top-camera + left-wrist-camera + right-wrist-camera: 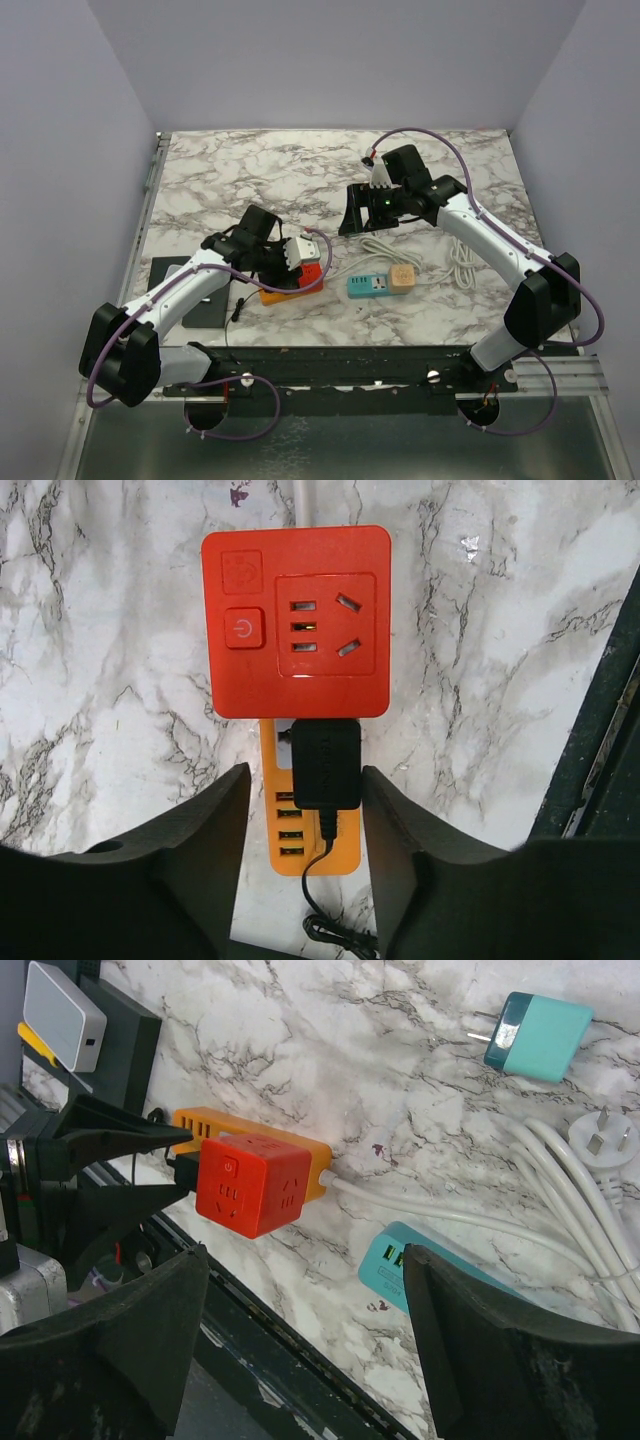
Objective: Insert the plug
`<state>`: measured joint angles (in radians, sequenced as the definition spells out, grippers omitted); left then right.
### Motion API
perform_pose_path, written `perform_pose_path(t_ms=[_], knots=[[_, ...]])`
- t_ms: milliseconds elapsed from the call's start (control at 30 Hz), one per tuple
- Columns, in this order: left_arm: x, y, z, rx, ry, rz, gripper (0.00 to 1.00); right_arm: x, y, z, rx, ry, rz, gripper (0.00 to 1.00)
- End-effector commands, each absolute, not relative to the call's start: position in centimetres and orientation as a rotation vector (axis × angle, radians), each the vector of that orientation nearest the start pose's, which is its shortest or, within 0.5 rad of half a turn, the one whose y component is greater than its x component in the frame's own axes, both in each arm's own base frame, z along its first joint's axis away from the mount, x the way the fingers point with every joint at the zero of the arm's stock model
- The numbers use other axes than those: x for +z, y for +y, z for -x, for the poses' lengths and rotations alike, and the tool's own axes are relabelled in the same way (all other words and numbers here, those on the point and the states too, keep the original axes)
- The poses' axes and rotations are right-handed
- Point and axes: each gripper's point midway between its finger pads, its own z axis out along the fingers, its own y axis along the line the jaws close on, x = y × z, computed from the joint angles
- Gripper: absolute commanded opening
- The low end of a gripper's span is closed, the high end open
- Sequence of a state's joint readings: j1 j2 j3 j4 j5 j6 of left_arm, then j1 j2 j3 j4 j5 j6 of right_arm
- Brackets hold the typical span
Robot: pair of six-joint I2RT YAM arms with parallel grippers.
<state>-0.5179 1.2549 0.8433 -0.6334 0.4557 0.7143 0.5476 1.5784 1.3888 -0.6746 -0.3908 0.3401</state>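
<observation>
**Black plug on the orange strip, left pincer astride it**

- Plug (325, 765): matte black plastic, boxy with rounded corners, thin black cord trailing off its near end. It sits against the slotted face of the orange strip (318, 842), touching the edge of the red cube (295, 620). How deep it is seated cannot be told. This is on the near-left part of the table (250, 170).
- Orange strip: glossy flat bar with a row of small rectangular ports.
- Red cube: glossy, rounded corners, a square power button and one set of slots on the face.
- Left gripper (305, 810): dark, matte, wedge-shaped fingers (225, 830) stand either side of the plug. The jaws are parted wider than the plug, with a gap showing on one side, not clamped.
- Right gripper (300, 1260): jaws spread wide, nothing between them, held over the far-right middle of the table, well apart from the plug.
- Table: white marble pattern, grey veins, smooth.
- Right of the cube: teal strip (368, 286); coiled white cable (465, 262), round and glossy; a teal charger (540, 1032) lies with two bare prongs showing.
- Near-left edge: flat black pad (205, 305).
</observation>
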Motion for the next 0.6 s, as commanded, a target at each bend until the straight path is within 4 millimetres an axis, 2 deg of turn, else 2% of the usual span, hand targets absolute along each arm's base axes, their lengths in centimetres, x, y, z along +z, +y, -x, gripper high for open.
perform_pose_path(t_ms=[0,67,300,433,567], knots=[[10.7,-19.1,-22.5,-0.523,1.924,-1.574,0.44,19.3,27.6,-29.6,0.883,2.485,0.453,0.82],[10.8,-19.1,-22.4,-0.525,1.913,-1.581,0.39,19.2,27.6,-29.6,0.883,2.487,0.452,0.82],[10.1,-19.0,-22.0,-0.525,1.911,-1.609,0.36,18.9,27.6,-29.5,0.886,2.494,0.448,0.81],[9.7,-19.0,-21.7,-0.519,1.892,-1.643,0.23,18.9,27.6,-29.5,0.880,2.495,0.445,0.80],[8.6,-18.4,-21.4,-0.467,1.897,-1.692,0.14,18.9,27.5,-29.5,0.879,2.496,0.442,0.79]])
